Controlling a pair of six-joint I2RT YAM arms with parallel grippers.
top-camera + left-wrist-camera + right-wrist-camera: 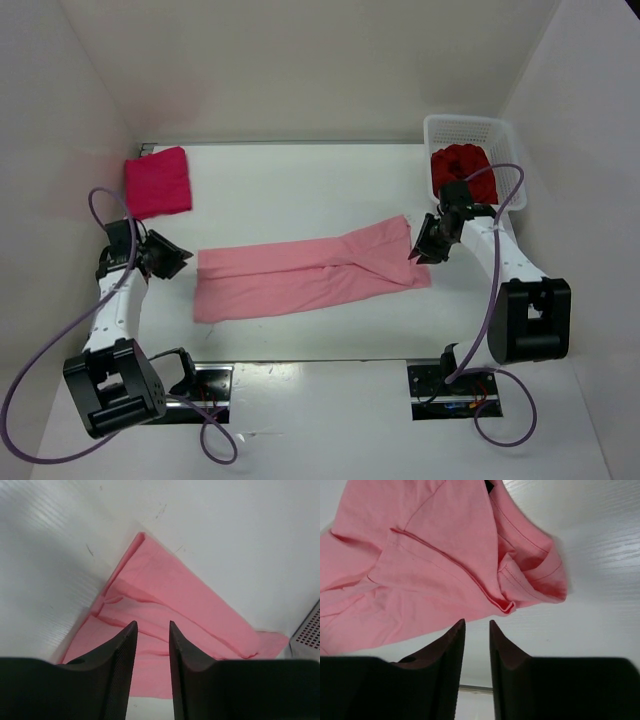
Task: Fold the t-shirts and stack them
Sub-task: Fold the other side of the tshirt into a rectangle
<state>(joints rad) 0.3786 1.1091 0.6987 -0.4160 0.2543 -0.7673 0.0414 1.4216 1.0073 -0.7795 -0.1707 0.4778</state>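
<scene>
The salmon pink t-shirt (310, 271) lies folded lengthwise into a long band across the table's middle; it also shows in the left wrist view (170, 605) and the right wrist view (435, 565). The magenta-red t-shirt (158, 181) lies folded at the far left. The dark crimson t-shirt (462, 168) sits bunched in the white mesh basket (470, 128). My left gripper (183, 262) is open and empty just left of the pink shirt's left end (152, 626). My right gripper (420, 250) is open and empty at the shirt's right end (476, 624), just off its sleeve hem.
The basket stands at the far right corner, close behind my right arm; its corner shows in the left wrist view (307, 635). White walls enclose the table on the left, back and right. Purple cables loop beside both arm bases.
</scene>
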